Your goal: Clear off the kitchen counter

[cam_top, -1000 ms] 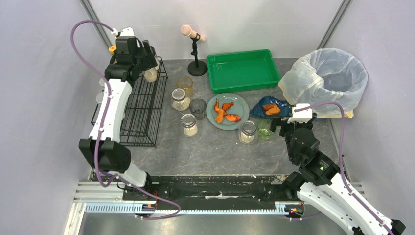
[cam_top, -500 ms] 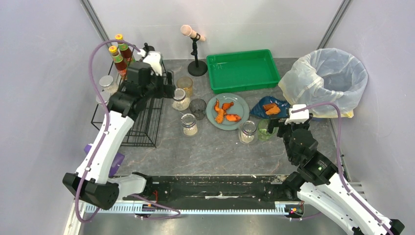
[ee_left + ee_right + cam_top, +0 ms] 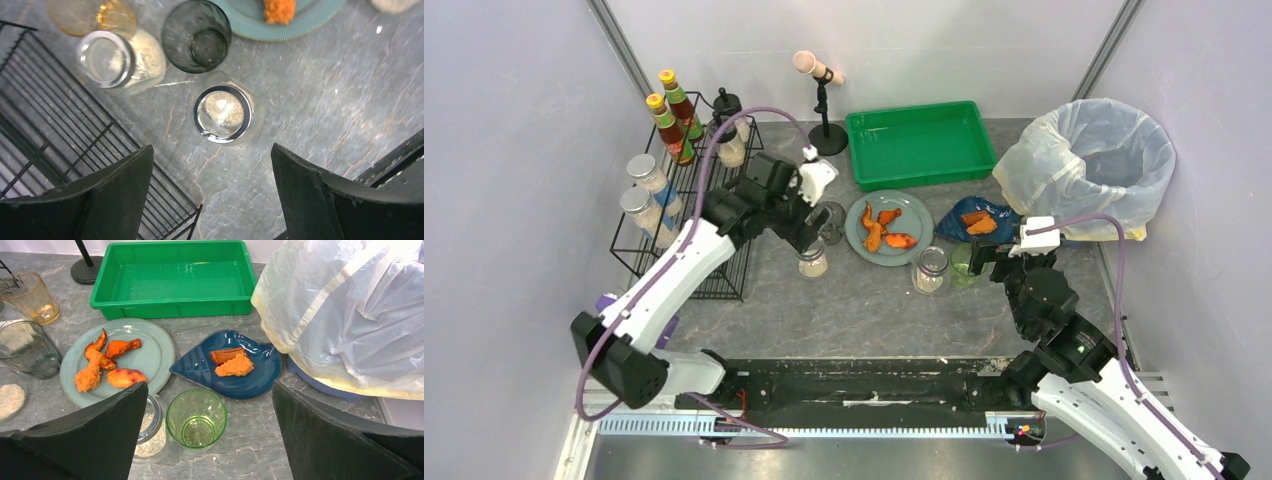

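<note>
1. Mottled grey stone-look counter (image 3: 864, 300) runs from its black near rail to the rear wall (image 3: 904, 40), open along the near edge.
2. Left end effector (image 3: 210, 162), released, hangs over a round glass jar (image 3: 222, 114).
3. Right end effector (image 3: 207, 402), spread empty, faces a green cup (image 3: 196, 417).

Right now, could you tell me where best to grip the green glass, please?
Probably pinch the green glass across its rim from above: it stands upright and open, while a jar beside it and the blue dish behind crowd its sides.
</note>
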Controlling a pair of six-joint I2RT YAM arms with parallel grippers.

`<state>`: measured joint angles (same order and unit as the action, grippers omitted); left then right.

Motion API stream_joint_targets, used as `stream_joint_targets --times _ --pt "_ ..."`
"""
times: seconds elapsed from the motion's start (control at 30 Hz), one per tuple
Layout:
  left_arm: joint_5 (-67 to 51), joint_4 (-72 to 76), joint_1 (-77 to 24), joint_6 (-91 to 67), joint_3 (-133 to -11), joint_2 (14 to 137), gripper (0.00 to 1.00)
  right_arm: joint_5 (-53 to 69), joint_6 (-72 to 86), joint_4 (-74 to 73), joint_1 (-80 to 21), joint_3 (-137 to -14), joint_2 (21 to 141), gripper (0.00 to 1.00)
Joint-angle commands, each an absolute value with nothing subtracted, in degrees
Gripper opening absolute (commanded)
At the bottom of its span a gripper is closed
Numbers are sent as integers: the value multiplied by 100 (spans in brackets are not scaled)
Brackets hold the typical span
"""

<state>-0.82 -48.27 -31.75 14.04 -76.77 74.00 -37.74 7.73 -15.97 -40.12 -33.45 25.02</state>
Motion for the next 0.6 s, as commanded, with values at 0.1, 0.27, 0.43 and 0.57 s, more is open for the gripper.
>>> stream_joint_targets --times 0.1,0.27,0.43,0.57 --pt "-352 -5363 -3467 2734 -7700 8265 94 -3865 906 -1624 -3999 -3444 2364 98" --pt "-245 -5339 -3551 2973 -7714 8771 94 -3954 916 -1674 -3999 -3494 2367 98" --pt "-93 -5323 -3567 3092 -7876 9346 94 -4010 863 -1681 -3999 -3550 2425 98" --pt "-26 -5241 -3568 3169 -7901 9624 94 -4041 826 -1680 -3995 -3603 2452 98"
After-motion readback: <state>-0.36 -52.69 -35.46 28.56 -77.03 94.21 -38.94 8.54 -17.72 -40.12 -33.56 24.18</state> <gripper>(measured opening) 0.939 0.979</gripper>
